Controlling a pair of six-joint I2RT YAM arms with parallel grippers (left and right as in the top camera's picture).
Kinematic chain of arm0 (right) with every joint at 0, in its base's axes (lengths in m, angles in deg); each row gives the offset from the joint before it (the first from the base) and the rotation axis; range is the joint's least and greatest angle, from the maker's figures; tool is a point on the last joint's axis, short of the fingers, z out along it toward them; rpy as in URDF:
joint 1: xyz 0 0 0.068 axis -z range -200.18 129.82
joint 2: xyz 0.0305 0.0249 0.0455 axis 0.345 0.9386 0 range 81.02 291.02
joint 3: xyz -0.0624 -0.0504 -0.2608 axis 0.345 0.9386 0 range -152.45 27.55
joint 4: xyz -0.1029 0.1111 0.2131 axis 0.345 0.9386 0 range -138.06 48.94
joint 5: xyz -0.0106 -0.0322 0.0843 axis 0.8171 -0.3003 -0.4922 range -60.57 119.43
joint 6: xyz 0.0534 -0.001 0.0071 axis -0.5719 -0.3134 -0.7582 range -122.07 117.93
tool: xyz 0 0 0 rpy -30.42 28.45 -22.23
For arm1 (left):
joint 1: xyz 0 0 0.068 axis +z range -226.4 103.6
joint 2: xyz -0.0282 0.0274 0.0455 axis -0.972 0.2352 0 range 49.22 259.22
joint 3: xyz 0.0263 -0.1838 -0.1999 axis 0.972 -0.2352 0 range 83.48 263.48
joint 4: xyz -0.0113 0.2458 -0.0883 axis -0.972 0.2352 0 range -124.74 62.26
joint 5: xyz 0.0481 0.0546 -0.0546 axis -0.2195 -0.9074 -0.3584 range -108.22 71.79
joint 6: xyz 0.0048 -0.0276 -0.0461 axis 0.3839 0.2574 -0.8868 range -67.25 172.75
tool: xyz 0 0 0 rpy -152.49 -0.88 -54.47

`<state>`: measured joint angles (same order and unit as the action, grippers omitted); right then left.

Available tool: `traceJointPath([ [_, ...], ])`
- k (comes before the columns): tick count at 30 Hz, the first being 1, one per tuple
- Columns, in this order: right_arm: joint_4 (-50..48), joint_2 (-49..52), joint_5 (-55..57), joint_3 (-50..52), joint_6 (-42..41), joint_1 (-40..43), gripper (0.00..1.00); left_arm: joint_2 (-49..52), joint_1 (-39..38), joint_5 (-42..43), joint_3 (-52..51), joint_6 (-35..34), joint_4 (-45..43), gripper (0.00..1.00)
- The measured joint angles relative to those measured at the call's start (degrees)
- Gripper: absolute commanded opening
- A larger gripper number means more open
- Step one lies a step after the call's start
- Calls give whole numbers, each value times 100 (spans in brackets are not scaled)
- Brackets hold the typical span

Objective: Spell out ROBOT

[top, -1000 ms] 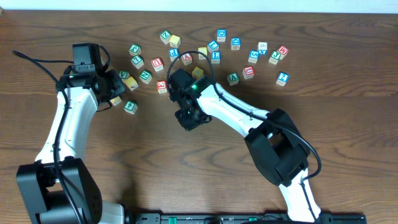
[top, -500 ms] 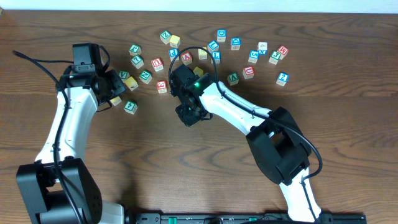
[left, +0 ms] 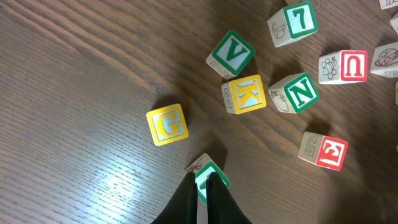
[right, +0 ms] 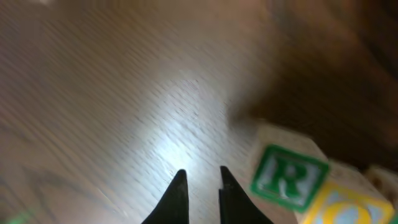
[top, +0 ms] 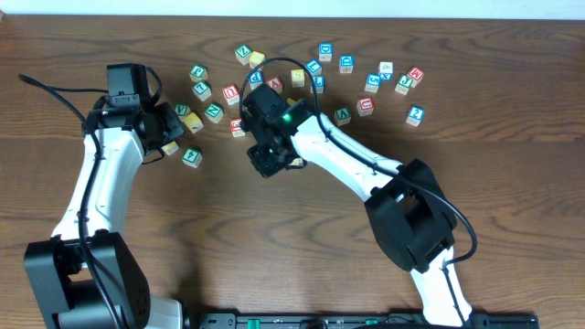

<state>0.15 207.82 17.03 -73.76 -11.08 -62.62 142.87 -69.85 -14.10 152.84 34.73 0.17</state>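
The right claw (right: pixel 201 173), tips narrowly apart and empty, hangs over the surface (right: pixel 112 87) beside the green R cube (right: pixel 287 176); the left claw (left: pixel 201 182) is pressed together.

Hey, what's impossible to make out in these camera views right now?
Right wrist view: motion-blurred; the yellow cube beside the R cube is cut by the bottom edge.
Left wrist view: the left gripper covers the letter on the green cube.
Overhead: letters on the scattered cubes are too small.
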Motion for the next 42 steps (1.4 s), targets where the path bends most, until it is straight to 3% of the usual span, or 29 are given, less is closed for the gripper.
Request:
traceJointPath([
  [6,-535,35,354,-11,-424,-129,12,0,0,0,0,0,0,8],
  [21,-256,225,1482,-11,-1545,-142,10,2,0,0,0,0,52,8],
  [33,-221,225,1700,-11,-2000,-140,9,2,0,0,0,0,59,8],
  [37,-216,225,1687,-11,-2065,-127,22,2,0,0,0,0,57,8],
  [42,-28,205,1582,-42,-2044,-74,22,0,0,0,0,0,59,8],
])
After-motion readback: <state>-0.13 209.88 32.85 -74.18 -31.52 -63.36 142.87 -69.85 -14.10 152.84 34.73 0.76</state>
